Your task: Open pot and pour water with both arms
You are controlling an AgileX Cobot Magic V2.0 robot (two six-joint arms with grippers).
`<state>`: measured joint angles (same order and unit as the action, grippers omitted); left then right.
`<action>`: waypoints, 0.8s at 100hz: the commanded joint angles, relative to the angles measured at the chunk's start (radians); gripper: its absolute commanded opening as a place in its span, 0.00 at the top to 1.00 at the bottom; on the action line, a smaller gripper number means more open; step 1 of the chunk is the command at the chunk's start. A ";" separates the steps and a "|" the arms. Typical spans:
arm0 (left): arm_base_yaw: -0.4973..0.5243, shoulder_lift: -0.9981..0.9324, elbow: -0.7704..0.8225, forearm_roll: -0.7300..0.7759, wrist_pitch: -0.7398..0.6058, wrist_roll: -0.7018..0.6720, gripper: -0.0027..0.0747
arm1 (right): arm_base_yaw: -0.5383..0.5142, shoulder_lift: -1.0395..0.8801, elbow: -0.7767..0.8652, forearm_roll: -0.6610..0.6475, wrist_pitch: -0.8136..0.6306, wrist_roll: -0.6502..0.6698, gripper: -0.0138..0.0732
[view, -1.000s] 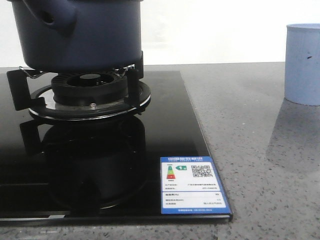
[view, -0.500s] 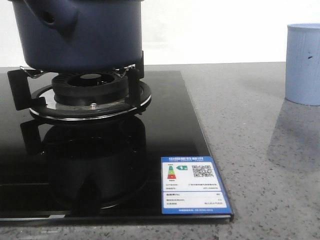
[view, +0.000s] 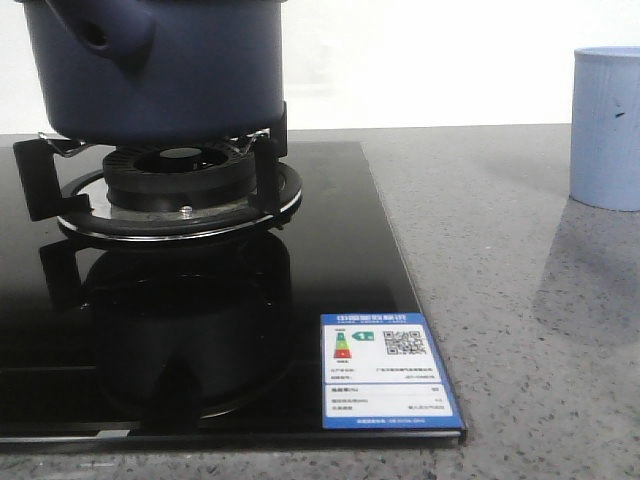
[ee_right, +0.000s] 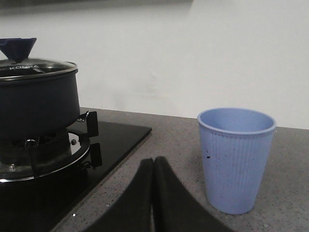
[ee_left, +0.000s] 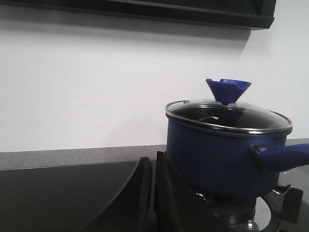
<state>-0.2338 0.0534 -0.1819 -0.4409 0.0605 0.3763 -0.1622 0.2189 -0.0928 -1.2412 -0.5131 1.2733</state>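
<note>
Pot (view: 160, 70) sits on gas burner (view: 180, 190). Glass lid (ee_left: 227, 113) with blue knob (ee_left: 228, 89) visible in wrist views only. Left gripper (ee_left: 153, 193) and right gripper (ee_right: 153, 193) both pressed together, empty. Light-blue cup (ee_right: 236, 159) well apart on countertop (view: 520, 300).

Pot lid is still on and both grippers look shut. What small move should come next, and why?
Probably open the left gripper and raise it toward the lid knob. The glass lid still covers the pot, and the gripper's fingers sit shut, low beside it, so nothing can be poured into the pot yet.
</note>
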 commanded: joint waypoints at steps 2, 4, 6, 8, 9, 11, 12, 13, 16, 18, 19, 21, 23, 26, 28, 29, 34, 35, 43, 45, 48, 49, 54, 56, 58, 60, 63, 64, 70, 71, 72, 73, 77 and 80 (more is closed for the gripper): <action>0.001 0.008 -0.029 -0.010 -0.073 -0.005 0.99 | 0.000 0.005 -0.024 0.027 -0.015 -0.001 0.91; 0.001 0.008 -0.029 -0.010 -0.073 -0.005 0.99 | 0.000 0.005 -0.024 0.027 -0.015 -0.001 0.91; 0.001 0.008 -0.029 -0.010 -0.073 -0.005 0.99 | 0.000 0.005 -0.024 0.027 -0.015 -0.001 0.91; 0.001 0.008 -0.029 -0.010 -0.073 -0.005 0.99 | 0.000 0.005 -0.024 0.027 -0.015 -0.001 0.91; 0.001 0.008 -0.029 -0.010 -0.073 -0.005 0.99 | 0.000 0.005 -0.024 0.027 -0.015 -0.001 0.91; 0.001 0.008 -0.029 -0.010 -0.073 -0.005 0.99 | 0.000 0.005 -0.024 0.027 -0.015 -0.001 0.91; 0.001 0.008 -0.029 -0.010 -0.073 -0.005 0.99 | 0.000 0.005 -0.024 0.027 -0.015 -0.001 0.91; 0.001 0.008 -0.029 -0.010 -0.073 -0.005 0.99 | 0.000 0.005 -0.024 0.027 -0.015 -0.001 0.91; 0.001 0.008 -0.029 -0.010 -0.073 -0.005 0.99 | 0.000 0.005 -0.024 0.027 -0.015 -0.001 0.91; 0.001 0.008 -0.029 -0.010 -0.073 -0.005 0.99 | 0.000 0.005 -0.024 0.027 -0.015 -0.001 0.91; 0.001 0.008 -0.029 -0.010 -0.073 -0.005 0.99 | 0.000 0.005 -0.024 0.027 -0.015 -0.001 0.91; 0.001 0.008 -0.029 -0.010 -0.073 -0.005 0.99 | 0.000 0.005 -0.024 0.027 -0.015 -0.001 0.91; 0.001 0.008 -0.029 -0.010 -0.073 -0.005 0.99 | 0.000 0.005 -0.024 0.027 -0.015 -0.001 0.91; 0.001 0.008 -0.025 -0.010 -0.073 -0.005 0.99 | 0.000 0.005 -0.024 0.027 -0.015 -0.001 0.91; 0.001 0.008 -0.025 -0.004 -0.073 -0.005 0.99 | 0.000 0.005 -0.024 0.027 -0.015 -0.001 0.91; 0.001 0.008 -0.025 0.000 -0.073 -0.005 0.99 | 0.000 0.005 -0.024 0.027 -0.015 -0.001 0.91; 0.001 0.008 -0.020 0.044 -0.071 -0.005 0.99 | 0.000 0.005 -0.024 0.027 -0.015 -0.001 0.91; 0.001 0.008 -0.018 0.064 -0.071 -0.005 0.99 | 0.000 0.005 -0.024 0.027 -0.015 -0.001 0.91; 0.020 0.008 0.000 0.173 -0.073 -0.079 0.99 | 0.000 0.005 -0.024 0.027 -0.015 -0.001 0.91; 0.030 0.008 0.005 0.199 -0.073 -0.117 0.99 | 0.000 0.005 -0.024 0.027 -0.015 -0.001 0.91; 0.046 0.008 0.023 0.237 -0.079 -0.168 0.99 | 0.000 0.005 -0.024 0.027 -0.015 -0.001 0.91; 0.055 0.008 0.027 0.255 -0.081 -0.181 0.99 | 0.000 0.005 -0.024 0.027 -0.015 -0.001 0.91; 0.087 0.008 0.062 0.300 -0.092 -0.273 0.99 | 0.000 0.005 -0.024 0.027 -0.015 -0.001 0.91; 0.100 0.008 0.078 0.310 -0.093 -0.290 0.99 | 0.000 0.005 -0.024 0.027 -0.015 -0.001 0.91; 0.111 0.008 0.092 0.315 -0.096 -0.310 0.99 | 0.000 0.005 -0.024 0.027 -0.015 -0.001 0.91; 0.118 0.008 0.104 0.321 -0.096 -0.326 0.99 | 0.000 0.005 -0.024 0.027 -0.015 -0.001 0.91; 0.133 0.007 0.120 0.329 -0.096 -0.335 0.99 | 0.000 0.005 -0.024 0.027 -0.015 -0.001 0.91; 0.135 0.005 0.127 0.329 -0.096 -0.335 0.99 | 0.000 0.005 -0.024 0.027 -0.015 -0.001 0.91; 0.146 -0.009 0.152 0.343 -0.096 -0.335 0.99 | 0.000 0.005 -0.024 0.027 -0.015 -0.001 0.91; 0.148 -0.015 0.157 0.345 -0.096 -0.335 0.99 | 0.000 0.005 -0.024 0.027 -0.015 -0.001 0.91; 0.150 -0.018 0.160 0.345 -0.096 -0.335 0.99 | 0.000 0.005 -0.024 0.027 -0.015 -0.001 0.91; 0.151 -0.024 0.163 0.348 -0.096 -0.335 0.99 | 0.000 0.005 -0.024 0.027 -0.015 -0.001 0.91; 0.155 -0.043 0.180 0.349 -0.096 -0.335 0.99 | 0.000 0.005 -0.024 0.027 -0.015 -0.001 0.91; 0.160 -0.066 0.193 0.346 -0.096 -0.335 0.99 | 0.000 0.005 -0.024 0.027 -0.015 -0.001 0.91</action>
<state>-0.0851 0.0162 -0.0016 -0.1044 0.0547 0.0624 -0.1622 0.2189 -0.0909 -1.2412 -0.5131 1.2733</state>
